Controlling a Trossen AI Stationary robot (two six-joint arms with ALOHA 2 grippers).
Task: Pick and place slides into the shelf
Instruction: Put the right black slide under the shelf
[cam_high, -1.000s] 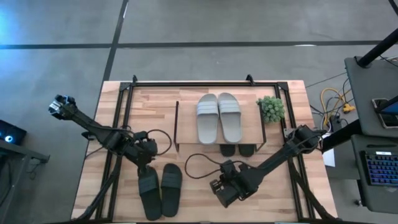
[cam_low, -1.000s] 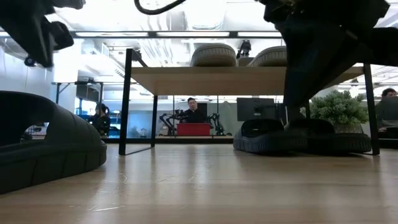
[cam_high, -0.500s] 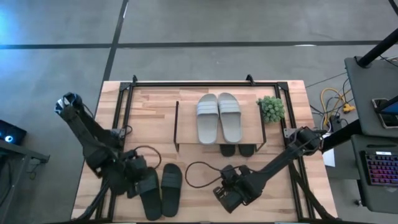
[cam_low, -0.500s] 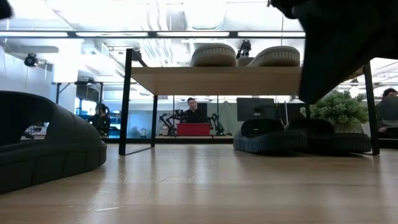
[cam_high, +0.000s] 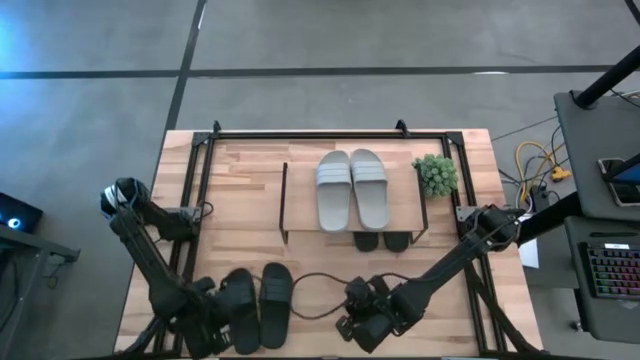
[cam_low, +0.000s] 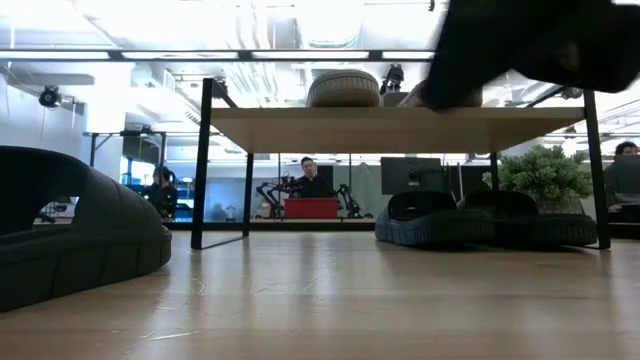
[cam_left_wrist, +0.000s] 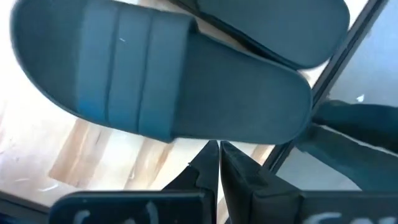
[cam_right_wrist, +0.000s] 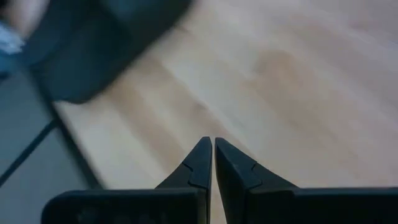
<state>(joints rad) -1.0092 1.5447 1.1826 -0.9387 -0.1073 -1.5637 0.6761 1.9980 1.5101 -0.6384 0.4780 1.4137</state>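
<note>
- A wooden table (cam_high: 250, 190) seen from above, with two dark robot arms reaching in from the left and right sides.
- The shelf (cam_high: 352, 236) stands a little right of the table's centre, toward the far side. It is a small low rack with a light wood top board and thin black side frames.
- A light grey pair of slides (cam_high: 352, 188) lies side by side on the top board.
- A black pair of slides (cam_low: 485, 217) sits on the lower tier, under the right part of the board. From above only their ends poke out at the shelf's near edge.
- A third pair, the last black slides (cam_high: 258, 304), lies on the table near the left front corner, well apart from the shelf.
- The left gripper (cam_high: 212, 325) is at the near left edge, just beside the heel of the left slide of that pair. Its fingers are pressed together and hold nothing.
- The right gripper (cam_high: 362, 322) hangs over bare wood at the near edge, right of that pair. Its fingers are also together and empty.
- A small potted plant (cam_high: 436, 175) stands just right of the shelf.
- Judged from this, four of six slides are placed; the last pair is not yet picked up.
</note>
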